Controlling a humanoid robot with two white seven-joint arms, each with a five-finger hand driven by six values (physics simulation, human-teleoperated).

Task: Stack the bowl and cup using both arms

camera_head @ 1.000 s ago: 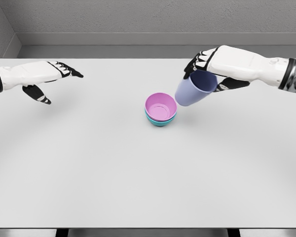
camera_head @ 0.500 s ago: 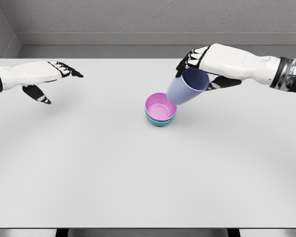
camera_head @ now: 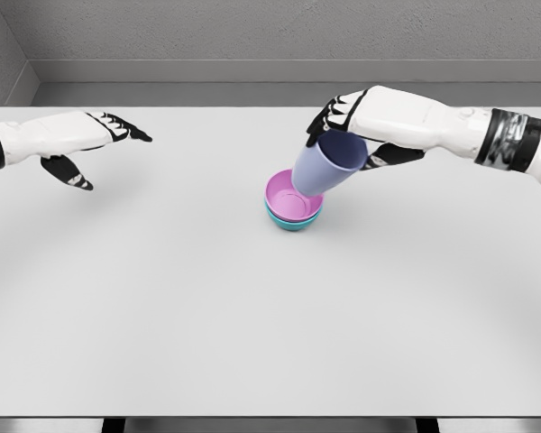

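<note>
We see our right hand reaching in from the right edge over the far half of the white desk, its fingers wrapped around the rim end of a lavender cup. The cup is tilted, its open mouth turned up and to the right toward our palm, its base pointing down and to the left. That base hangs over the right side of the pink bowl, at or just above the bowl's rim; we cannot tell from this view whether the two are touching. The pink bowl sits nested inside a teal bowl, of which only the lower edge shows beneath it, and the pair rests upright near the middle of the desk.

Our left hand comes in from the left edge and hovers above the far left part of the desk, well apart from the bowls. Its fingers are stretched out and relaxed, with the thumb hanging below, and it holds nothing. A grey wall rises behind the desk.
</note>
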